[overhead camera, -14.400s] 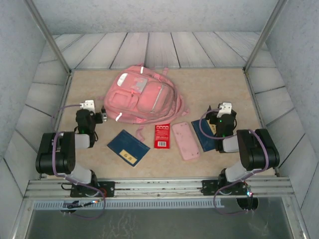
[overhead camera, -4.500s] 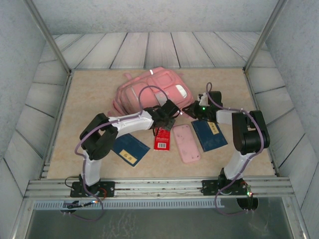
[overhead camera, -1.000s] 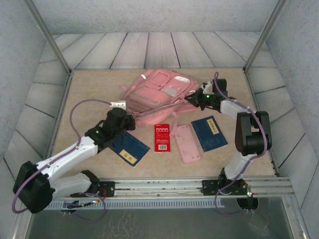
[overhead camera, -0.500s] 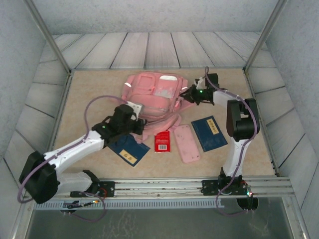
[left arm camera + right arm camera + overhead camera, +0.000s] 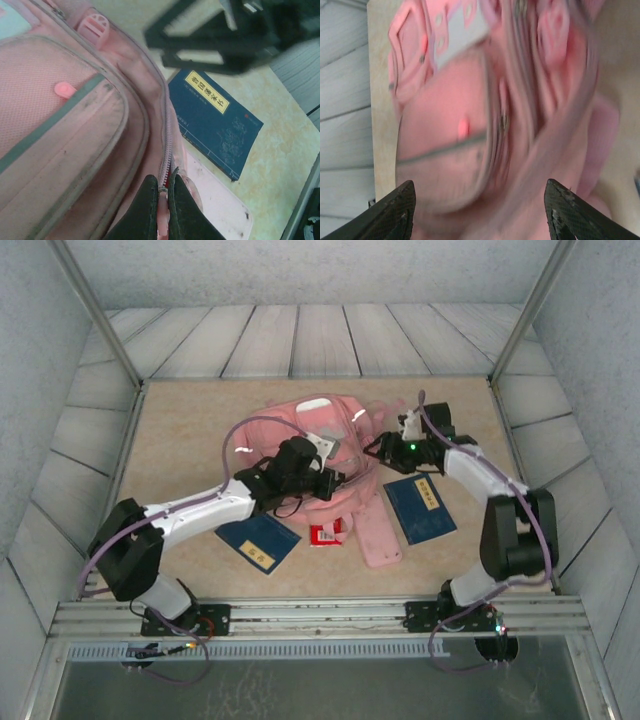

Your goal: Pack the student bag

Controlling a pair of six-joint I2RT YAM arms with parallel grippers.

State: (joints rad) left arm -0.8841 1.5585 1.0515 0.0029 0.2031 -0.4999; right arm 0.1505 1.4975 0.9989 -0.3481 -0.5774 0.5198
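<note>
Tan table [image 5: 170, 470]. Leftmost item is the left blue book [image 5: 258, 541]: flat, yellow label up, near the front edge, just in front of the left arm [image 5: 200, 510]. The left arm reaches from its base diagonally in to the middle.

Left gripper [image 5: 163, 181] sits at the near side of the student bag [image 5: 275, 435]. Its fingers are pinched tight together on the bag's zip [image 5: 166, 145], with a pink bit squeezed between the 2 tips.

Student bag lies flat at mid-table toward the back: pink, pockets up, pale patch at its far edge, 1 white strip on its left side.

Red packet [image 5: 325, 533] is in front of the bag, far end tucked under the bag's near edge. Pencil case [image 5: 378, 540] is pink and flat, just right of the red packet, far end touching the bag.

Right gripper [image 5: 479, 187] is at the bag's right side, 2 fingers spread wide apart, not gripping. The bag fabric behind them is blurred in the right wrist view.

Right blue book [image 5: 420, 508] lies flat just right of the pencil case, below the right gripper in the top view.
</note>
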